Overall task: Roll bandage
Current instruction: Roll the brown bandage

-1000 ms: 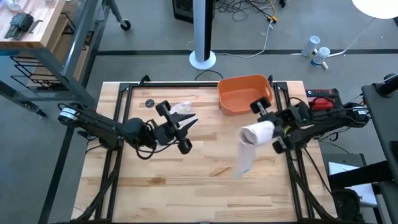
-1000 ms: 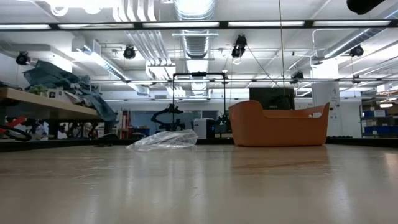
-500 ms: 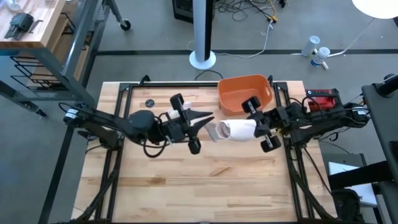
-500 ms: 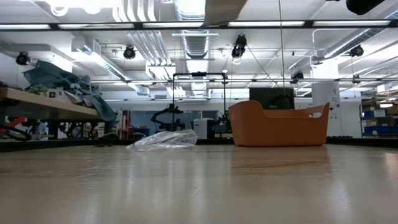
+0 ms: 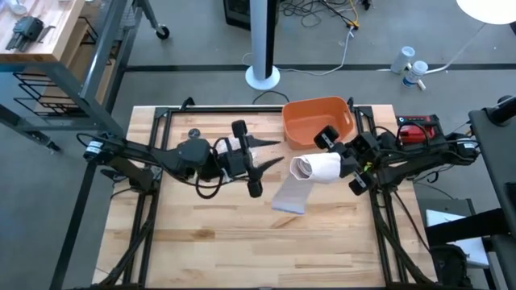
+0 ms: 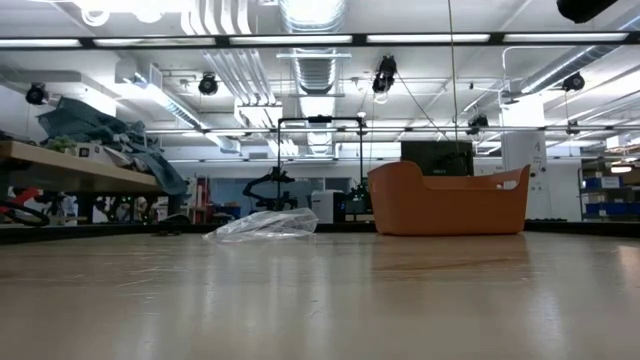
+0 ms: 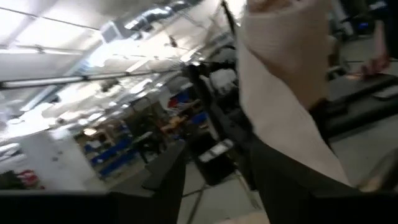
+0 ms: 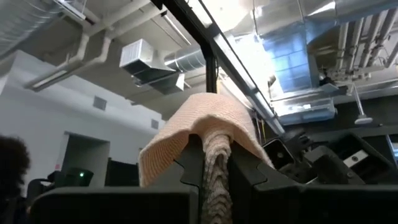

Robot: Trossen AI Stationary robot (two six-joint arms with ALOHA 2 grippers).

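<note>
Bandage (image 5: 310, 172) roll is clamped by right gripper (image 5: 337, 163); limp tail (light, soft) hangs toward 7 o'clock. Left gripper (image 5: 272, 155) is held spread, empty; tail's free end judged best grasped.

left gripper (image 5: 272, 155) spread open mid-table, right gripper (image 5: 337, 159) clamped, facing it

This is a big workshop or lab. Long lights (image 6: 300, 40) and silver pipes (image 6: 312, 70) hang overhead. Shelves (image 6: 70, 165) hold piles of stuff. A wooden table (image 5: 234, 234) stands on a grey floor (image 5: 193, 40) with loose cables (image 5: 322, 12).
</note>
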